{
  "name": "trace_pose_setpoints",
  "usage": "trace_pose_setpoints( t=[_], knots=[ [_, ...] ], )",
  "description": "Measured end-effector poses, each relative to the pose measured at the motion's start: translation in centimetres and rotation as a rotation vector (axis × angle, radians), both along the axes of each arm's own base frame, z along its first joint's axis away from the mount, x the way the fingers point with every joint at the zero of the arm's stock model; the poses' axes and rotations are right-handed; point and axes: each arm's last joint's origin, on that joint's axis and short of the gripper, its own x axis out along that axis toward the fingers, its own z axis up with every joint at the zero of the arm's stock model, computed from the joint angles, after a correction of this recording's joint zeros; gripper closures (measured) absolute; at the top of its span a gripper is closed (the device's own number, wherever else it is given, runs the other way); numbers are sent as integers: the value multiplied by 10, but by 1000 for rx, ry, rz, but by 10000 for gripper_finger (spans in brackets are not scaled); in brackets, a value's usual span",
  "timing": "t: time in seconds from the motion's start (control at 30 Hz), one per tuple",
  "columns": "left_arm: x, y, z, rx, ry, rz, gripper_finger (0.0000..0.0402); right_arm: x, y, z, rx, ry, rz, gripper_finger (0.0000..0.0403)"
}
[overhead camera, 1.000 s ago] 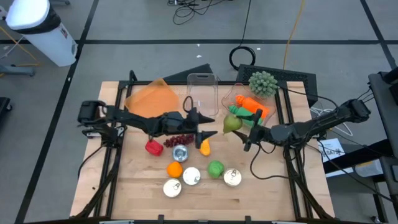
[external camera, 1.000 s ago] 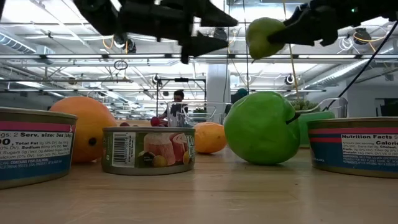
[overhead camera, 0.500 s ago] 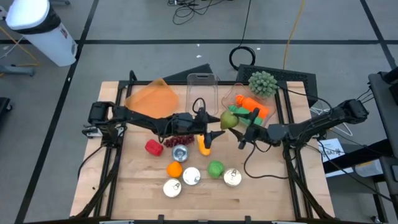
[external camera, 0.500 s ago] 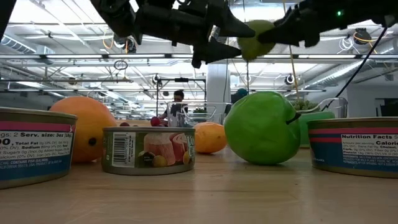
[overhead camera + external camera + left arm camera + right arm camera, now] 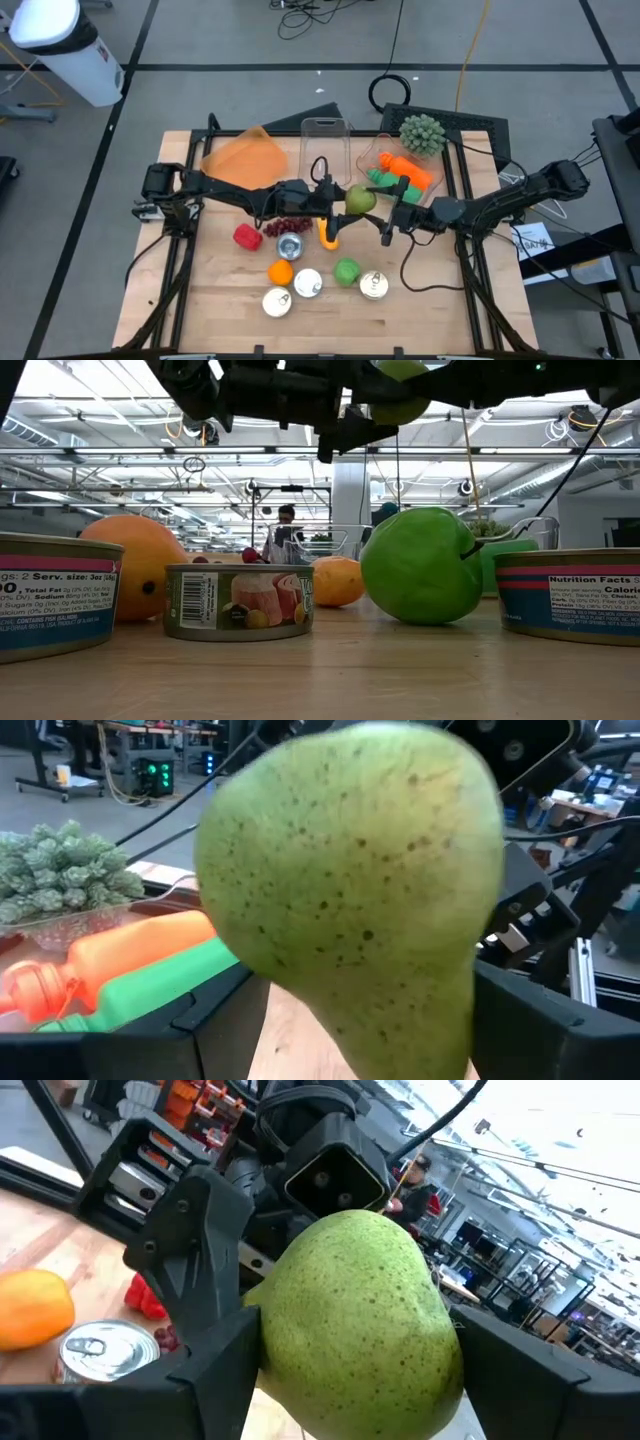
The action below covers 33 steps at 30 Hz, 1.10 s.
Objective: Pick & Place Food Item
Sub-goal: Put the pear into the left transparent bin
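Pear (image 5: pixel 359 199) btwn both pincers midair; left grip unclear.

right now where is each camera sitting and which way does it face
High view: overhead, straight down; both dark arms meet at the speckled green pear over the wooden table.
Low view: table height, level across; arms overhead, labelled tin can in front.
Left wrist view: looks past the left gripper at the pear.
Right wrist view: looks past the right gripper at the pear, left gripper behind.
Shared: the pear appears in all four.
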Motion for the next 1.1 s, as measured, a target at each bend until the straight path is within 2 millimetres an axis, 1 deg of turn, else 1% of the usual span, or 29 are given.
trace_pose_setpoints(
  t=[0.1, 0.27, 0.3, 0.4, 0.43, 0.57, 0.63, 0.73, 0.83, 0.97, 1.03, 1.1],
  knots=[
    [0, 0, -1, -12, 6, -1, 138, 1, 0, -1, 2, 6, 6, 117],
    [-1, 3, 2, -63, 6, 13, 228, 0, 1, 0, -5, 5, -4, 117],
    [-2, 5, 3, -70, 5, 17, 235, 0, 1, 1, -3, 0, -9, 117],
    [-9, 12, 12, -79, 42, 34, 235, -2, 2, 3, -6, -3, -50, 117],
    [-13, 14, 16, -87, 62, 57, 236, -4, 2, 3, -11, 1, -91, 117],
    [-32, 31, 36, -101, 124, 254, 237, -13, 4, 7, 5, -8, -239, 118],
    [-44, 39, 45, -115, 155, 331, 238, -16, 6, 10, 3, -12, -284, 118],
    [-60, 57, 53, -155, 196, 428, 238, -20, 8, 11, -2, -6, -310, 118],
    [-72, 84, 53, -279, 216, 516, 238, -20, 10, 11, -5, 0, -308, 118],
    [-79, 120, 42, -439, 291, 482, 239, -20, 10, 8, 2, 13, -295, 118],
    [-82, 140, 36, -493, 343, 513, 239, -20, 10, 8, 11, 10, -295, 118],
    [-80, 156, 31, -527, 373, 545, 239, -20, 10, 8, 22, 5, -295, 118]
  ],
)
